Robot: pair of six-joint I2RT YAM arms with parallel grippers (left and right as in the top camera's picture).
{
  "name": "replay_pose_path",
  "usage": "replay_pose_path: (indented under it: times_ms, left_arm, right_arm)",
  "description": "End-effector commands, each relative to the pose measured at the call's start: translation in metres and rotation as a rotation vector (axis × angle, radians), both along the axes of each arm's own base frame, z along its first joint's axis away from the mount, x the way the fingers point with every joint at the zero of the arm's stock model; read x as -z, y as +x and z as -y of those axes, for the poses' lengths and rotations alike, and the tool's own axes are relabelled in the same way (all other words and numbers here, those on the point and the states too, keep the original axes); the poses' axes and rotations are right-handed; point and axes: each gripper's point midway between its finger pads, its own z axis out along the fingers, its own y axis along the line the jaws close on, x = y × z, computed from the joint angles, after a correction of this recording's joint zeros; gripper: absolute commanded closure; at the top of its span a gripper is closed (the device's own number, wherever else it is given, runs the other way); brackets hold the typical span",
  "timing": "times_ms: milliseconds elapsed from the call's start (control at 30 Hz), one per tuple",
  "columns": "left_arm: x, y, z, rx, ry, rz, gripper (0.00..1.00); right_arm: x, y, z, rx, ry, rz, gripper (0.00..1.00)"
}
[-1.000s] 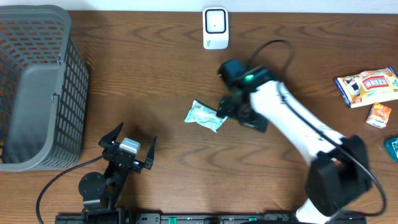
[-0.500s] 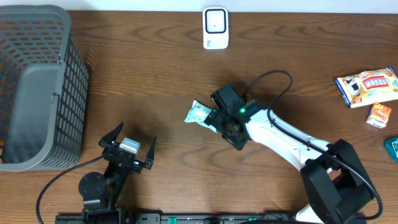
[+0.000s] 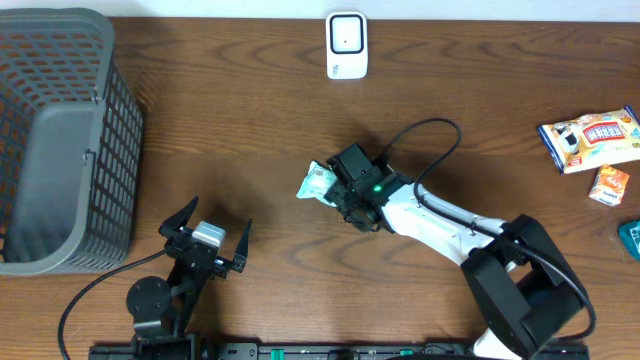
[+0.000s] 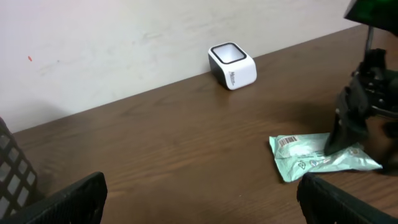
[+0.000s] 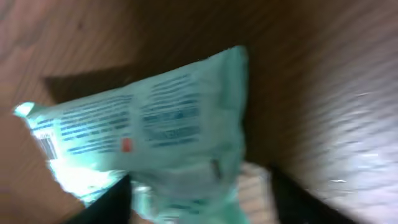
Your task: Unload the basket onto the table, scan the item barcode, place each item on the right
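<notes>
Left fingers [image 3: 178, 218] spread wide, parked well above the near edge of the counter [image 3: 220, 120]. Mid-counter the right arm stretches out low, right fingers [image 4: 346, 121] straddling the mint packet [image 3: 318, 183]. Can't tell if they're pinching it. Grey basket [image 3: 122, 130] left, snack bag [image 3: 590, 138] right, white scanner [image 3: 347, 45] at the back.

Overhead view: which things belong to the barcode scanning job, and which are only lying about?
Job: green packet, white scanner, right gripper at the packet.
Lying about: grey basket, snack bag, small orange box.
</notes>
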Motion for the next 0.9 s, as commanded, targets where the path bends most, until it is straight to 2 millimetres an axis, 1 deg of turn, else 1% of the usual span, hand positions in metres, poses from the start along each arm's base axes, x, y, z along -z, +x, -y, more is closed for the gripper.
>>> replay_pose_path:
  times_ms: [0, 33, 133, 233, 300, 400, 500, 733, 767, 833, 867]
  left_arm:
    - [0.017, -0.002, 0.003, 0.019, 0.005, -0.046, 0.02]
    - [0.017, -0.002, 0.003, 0.019, 0.005, -0.046, 0.02]
    - [0.017, -0.002, 0.003, 0.019, 0.006, -0.046, 0.02]
    - [0.017, -0.002, 0.003, 0.019, 0.006, -0.046, 0.02]
    - [0.016, -0.002, 0.003, 0.019, 0.006, -0.045, 0.02]
    - [0.017, -0.002, 0.003, 0.019, 0.006, -0.046, 0.02]
    - [0.017, -0.002, 0.003, 0.019, 0.006, -0.046, 0.02]
    - [0.017, -0.002, 0.003, 0.019, 0.005, -0.046, 0.02]
    - [0.017, -0.002, 0.003, 0.019, 0.006, -0.046, 0.02]
    - [0.017, -0.002, 0.003, 0.019, 0.005, -0.046, 0.02]
    - [0.017, -0.002, 0.003, 0.019, 0.005, -0.046, 0.02]
  right_arm:
    - [0.031, -0.013, 0.017, 0.025, -0.089, -0.069, 0.73]
    - [0.032, -0.014, 0.02, 0.027, -0.097, -0.077, 0.82]
    - [0.029, -0.014, 0.024, 0.028, -0.104, -0.079, 0.99]
    - [0.016, -0.01, 0.03, -0.008, -0.109, -0.056, 0.99]
    - [0.0, -0.004, 0.036, -0.049, -0.11, -0.017, 0.99]
    - [-0.03, 0.007, 0.041, -0.137, -0.111, 0.082, 0.99]
    - [-0.061, 0.012, 0.038, -0.238, -0.097, 0.179, 0.99]
    - [-0.136, 0.002, 0.032, -0.468, -0.065, 0.401, 0.99]
    - [-0.144, 0.0, 0.032, -0.483, -0.062, 0.425, 0.98]
    - [-0.154, -0.004, 0.033, -0.483, -0.055, 0.444, 0.98]
    - [-0.156, -0.006, 0.034, -0.474, -0.049, 0.443, 0.94]
